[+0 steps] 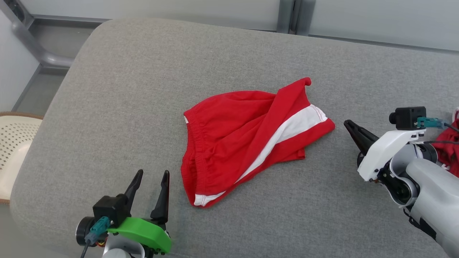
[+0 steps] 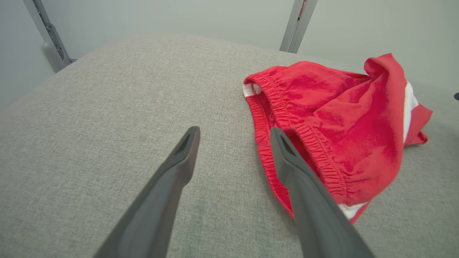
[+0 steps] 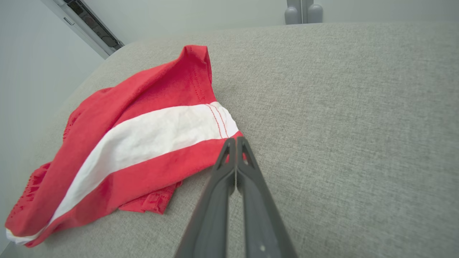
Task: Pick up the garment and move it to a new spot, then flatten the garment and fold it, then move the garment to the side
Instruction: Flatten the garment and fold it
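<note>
— Cushion (image 1: 251,46), grey and wide, carries the garment (image 1: 236,143) crumpled near its middle. How will it handle?
— Light, soft, limp, I'd judge. Pinch the elastic waistband (image 1: 190,150) or the striped hem corner (image 1: 328,123).
— Grippers?
— Left gripper (image 1: 153,172) waits near the waistband, fingers apart. Right gripper (image 1: 346,123) sits just beside the hem corner, fingers pressed together, holding nothing.

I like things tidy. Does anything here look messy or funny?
Yes: the red shorts lie crumpled on the grey table, with one leg flopped across and a corner poking up. The right gripper is shut beside them, holding nothing.
</note>
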You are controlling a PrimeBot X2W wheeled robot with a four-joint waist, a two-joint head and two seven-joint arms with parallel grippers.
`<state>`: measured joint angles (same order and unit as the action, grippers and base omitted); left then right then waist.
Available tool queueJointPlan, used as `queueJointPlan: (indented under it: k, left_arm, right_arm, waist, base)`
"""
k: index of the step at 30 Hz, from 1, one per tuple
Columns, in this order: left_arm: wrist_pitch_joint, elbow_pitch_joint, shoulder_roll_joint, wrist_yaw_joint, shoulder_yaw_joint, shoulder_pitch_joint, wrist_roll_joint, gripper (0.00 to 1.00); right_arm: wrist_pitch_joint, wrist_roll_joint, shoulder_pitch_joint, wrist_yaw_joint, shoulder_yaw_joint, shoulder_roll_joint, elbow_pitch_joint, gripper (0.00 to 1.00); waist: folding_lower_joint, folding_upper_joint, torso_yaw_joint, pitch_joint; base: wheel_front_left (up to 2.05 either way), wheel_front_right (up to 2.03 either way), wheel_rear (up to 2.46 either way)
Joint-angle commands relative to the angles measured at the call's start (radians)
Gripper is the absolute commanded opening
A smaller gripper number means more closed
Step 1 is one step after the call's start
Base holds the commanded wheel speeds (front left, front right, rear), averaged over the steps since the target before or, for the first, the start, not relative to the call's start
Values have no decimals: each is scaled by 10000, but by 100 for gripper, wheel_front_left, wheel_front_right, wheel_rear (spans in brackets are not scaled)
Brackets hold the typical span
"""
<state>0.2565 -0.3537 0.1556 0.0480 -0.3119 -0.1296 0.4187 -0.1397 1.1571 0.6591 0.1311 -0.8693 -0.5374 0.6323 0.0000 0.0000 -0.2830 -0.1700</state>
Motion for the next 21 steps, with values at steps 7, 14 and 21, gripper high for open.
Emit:
queueJointPlan:
  k: [7,14,21]
  left_arm:
    - [-79,144,-28,-12,-124,-214,-32,100]
    - [-6,-17,-223,9,-178,-446,72,100]
    - [34,-225,-313,35,-145,-481,94,100]
  right_arm:
    - [368,280,812,-8,-290,91,69,100]
    - [2397,1084,1999,-6,-663,216,934,100]
    - [4595,1767,2542,-8,-1042,327,1833,100]
  waist:
    - [0,0,-47,-371]
    - [0,0,-628,-858]
    - [0,0,-888,-939]
  base:
    - [0,0,0]
    - [0,0,0]
    - [0,0,0]
